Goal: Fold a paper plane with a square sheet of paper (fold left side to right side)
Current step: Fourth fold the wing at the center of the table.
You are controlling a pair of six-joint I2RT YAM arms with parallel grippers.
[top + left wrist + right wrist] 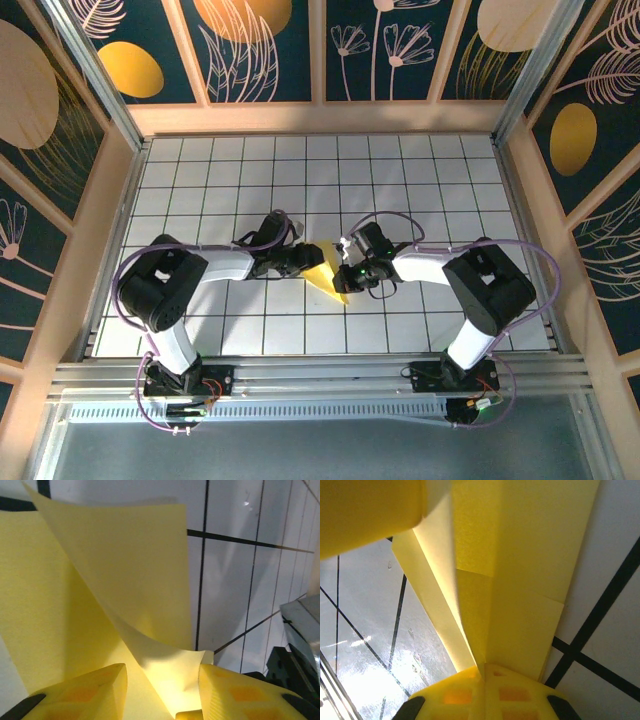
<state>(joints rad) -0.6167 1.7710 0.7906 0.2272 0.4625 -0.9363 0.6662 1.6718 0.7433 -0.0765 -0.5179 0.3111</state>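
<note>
The yellow sheet of paper (326,279), folded with creases, sits mid-table between my two grippers. My left gripper (308,258) meets it from the left. In the left wrist view a raised flap of the paper (125,570) curls up between the yellow fingers (95,687), whose jaws stand apart around it, so the left gripper (161,670) is open. My right gripper (345,272) comes in from the right. In the right wrist view the right gripper (484,668) is shut on a folded edge of the paper (520,580), layers fanning out above the tips.
White grid tiles (400,180) cover the table, walled by wooden rails (320,118) at the back and sides. Both arms bend in toward the middle. A dark part of the right arm (295,665) shows in the left wrist view. A blurred yellow block (370,515) sits close to the right wrist lens.
</note>
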